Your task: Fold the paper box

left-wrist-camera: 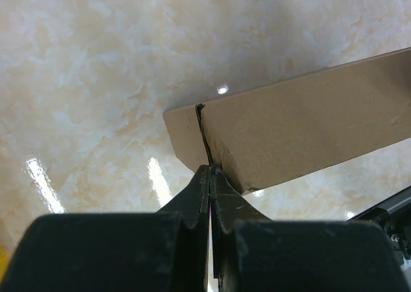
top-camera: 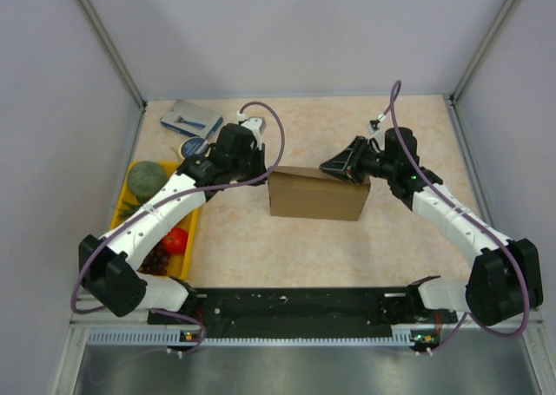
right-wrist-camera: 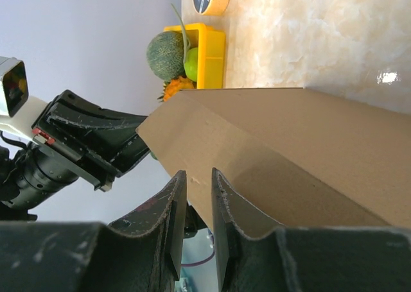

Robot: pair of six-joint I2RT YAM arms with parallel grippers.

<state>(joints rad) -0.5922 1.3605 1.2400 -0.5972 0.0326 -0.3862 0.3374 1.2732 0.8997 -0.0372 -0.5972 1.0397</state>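
The paper box (top-camera: 317, 195) is a plain brown closed carton standing in the middle of the table. It also shows in the left wrist view (left-wrist-camera: 308, 125) and the right wrist view (right-wrist-camera: 289, 151). My left gripper (top-camera: 263, 171) is at the box's left end. In its own view its jaws (left-wrist-camera: 210, 170) are shut, with the tips touching the seam at the box's corner. My right gripper (top-camera: 330, 167) is at the box's far right top edge. Its jaws (right-wrist-camera: 196, 176) stand a narrow gap apart against the cardboard, with nothing pinched between them.
A yellow tray (top-camera: 187, 239) at the left holds a green melon (top-camera: 146, 178), a red tomato (top-camera: 175, 239) and dark grapes (top-camera: 156, 260). A tape roll (top-camera: 191, 145) and a blue-grey packet (top-camera: 191, 115) lie at the far left. Grey walls enclose the table.
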